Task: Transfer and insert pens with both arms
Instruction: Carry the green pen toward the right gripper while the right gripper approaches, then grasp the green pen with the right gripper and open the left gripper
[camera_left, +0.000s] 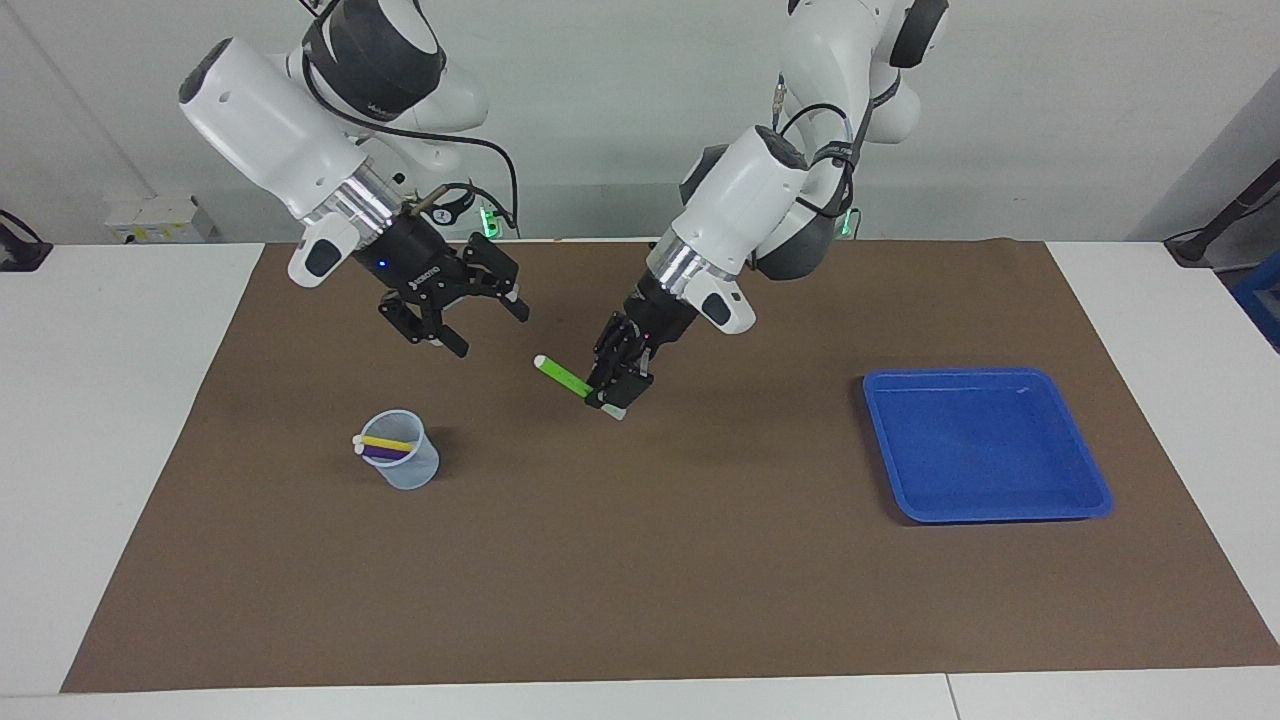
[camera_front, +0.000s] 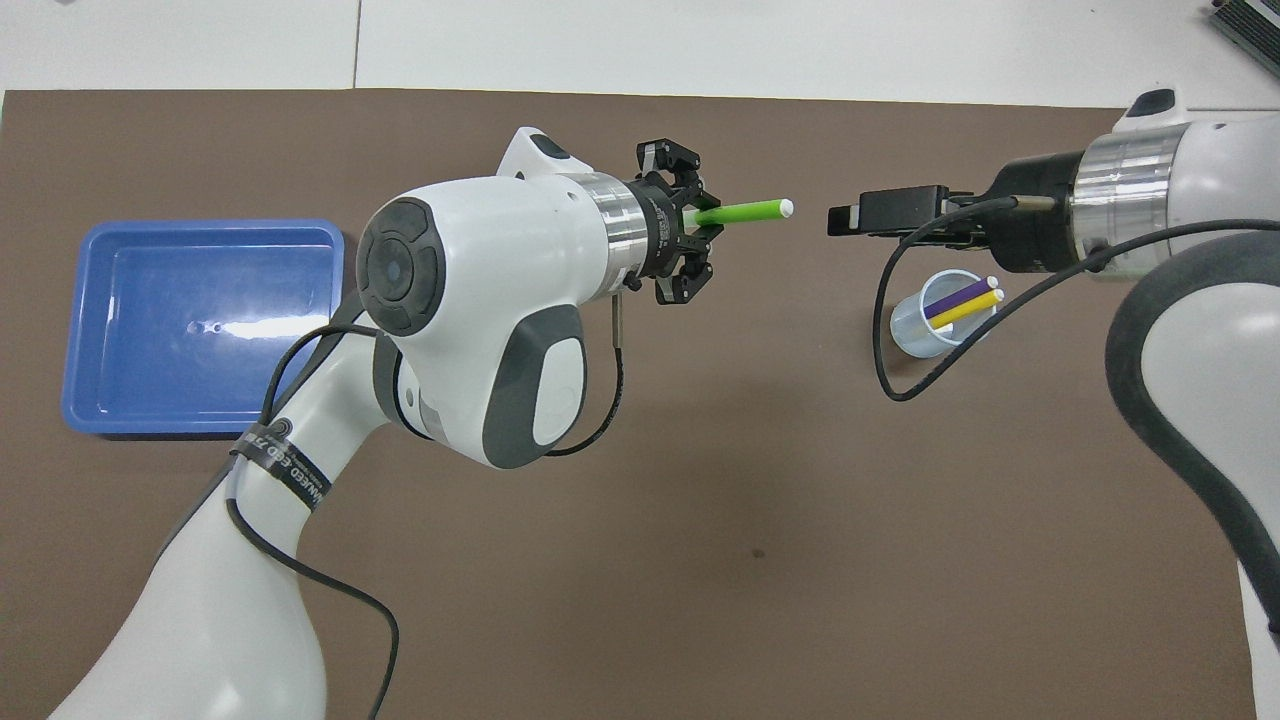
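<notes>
The green pen (camera_left: 564, 376) is clamped in the left gripper (camera_left: 612, 388) over the brown mat (camera_left: 640, 560), whitish tip toward the right gripper (camera_left: 462, 312), whose fingers are spread and empty. Yellow pen (camera_front: 966, 309) and purple pen (camera_front: 958, 298) stand in the clear cup (camera_front: 915, 335). Only the overhead view shows the left arm's wristband lettering, unreadable.

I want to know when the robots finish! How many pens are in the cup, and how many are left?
Two are done: the yellow pen and purple pen stand in the clear cup. The last one, the green pen, is in hand: the left end effector is shut on it, held over the mat, whitish tip toward the open right end effector. Left to do: hand it across and drop it in. The blue tray holds no pens.
</notes>
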